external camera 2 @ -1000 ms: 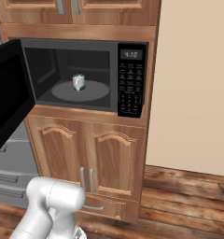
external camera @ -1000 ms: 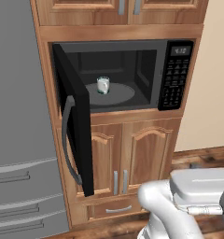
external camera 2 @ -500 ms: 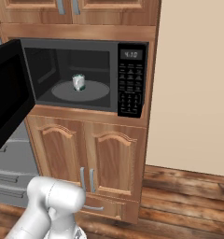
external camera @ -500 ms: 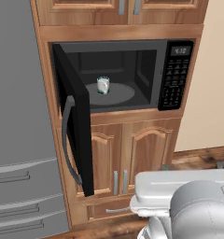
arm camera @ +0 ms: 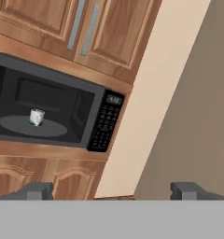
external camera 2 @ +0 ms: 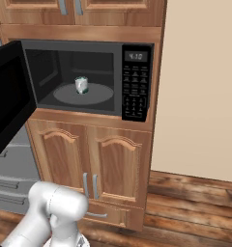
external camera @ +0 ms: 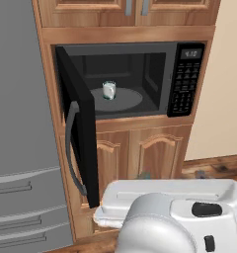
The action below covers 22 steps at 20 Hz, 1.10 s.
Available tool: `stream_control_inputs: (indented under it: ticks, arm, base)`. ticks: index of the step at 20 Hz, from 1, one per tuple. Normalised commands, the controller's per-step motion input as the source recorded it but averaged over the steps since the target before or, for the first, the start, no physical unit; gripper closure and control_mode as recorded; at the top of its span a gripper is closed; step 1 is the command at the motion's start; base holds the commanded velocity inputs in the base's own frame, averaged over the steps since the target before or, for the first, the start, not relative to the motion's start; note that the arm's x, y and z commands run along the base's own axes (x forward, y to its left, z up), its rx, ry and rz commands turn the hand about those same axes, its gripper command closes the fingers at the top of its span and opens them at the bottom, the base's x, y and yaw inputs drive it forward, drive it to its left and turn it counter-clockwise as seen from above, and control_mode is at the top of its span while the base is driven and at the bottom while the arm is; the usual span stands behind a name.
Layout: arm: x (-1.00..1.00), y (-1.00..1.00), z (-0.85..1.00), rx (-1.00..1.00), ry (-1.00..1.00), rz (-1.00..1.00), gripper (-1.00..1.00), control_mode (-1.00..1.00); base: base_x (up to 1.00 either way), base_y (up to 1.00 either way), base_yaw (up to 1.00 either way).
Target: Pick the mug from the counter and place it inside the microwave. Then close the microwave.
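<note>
Left base view, microwave (external camera: 140,79) door handle (external camera: 71,148), hand view, spread pincer (arm camera: 111,190) tips

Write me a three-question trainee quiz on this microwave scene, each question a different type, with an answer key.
1. True or false: the mug sits on the turntable inside the microwave.
2. Multiple choice: the microwave door is A) fully shut, B) swung open to the left, C) removed.
3. Fill in: the end effector has its two fingertips set wide apart, so it is ____.

Key: 1 true; 2 B; 3 open. The mug stands upright on the turntable, the door with its long handle hangs open at the left, and nothing lies between the fingertips in the hand view.
</note>
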Motion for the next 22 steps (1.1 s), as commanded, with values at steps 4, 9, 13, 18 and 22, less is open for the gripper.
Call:
stream_control_inputs:
  ticks: [4, 9, 13, 18, 22]
  arm:
    - [0.27, 0.35, 0.0, -0.06, -0.01, -0.13, -1.0, -1.0]
    - [0.3, 0.25, -0.08, -0.05, 0.0, -0.14, -1.0, -1.0]
    - [0.11, 0.27, -0.08, -0.02, -0.01, -0.11, -1.0, -1.0]
    - [0.04, 0.16, -0.19, 0.0, -0.03, 0.0, -1.0, -1.0]
    - [0.17, 0.17, -0.25, 0.0, -0.04, 0.0, -1.0, -1.0]
  base:
    - [0.0, 0.0, 0.0]
    - [0.0, 0.0, 0.0]
    - [0.0, 0.0, 0.0]
    - [0.0, 0.0, 0.0]
    - [0.0, 0.0, 0.0]
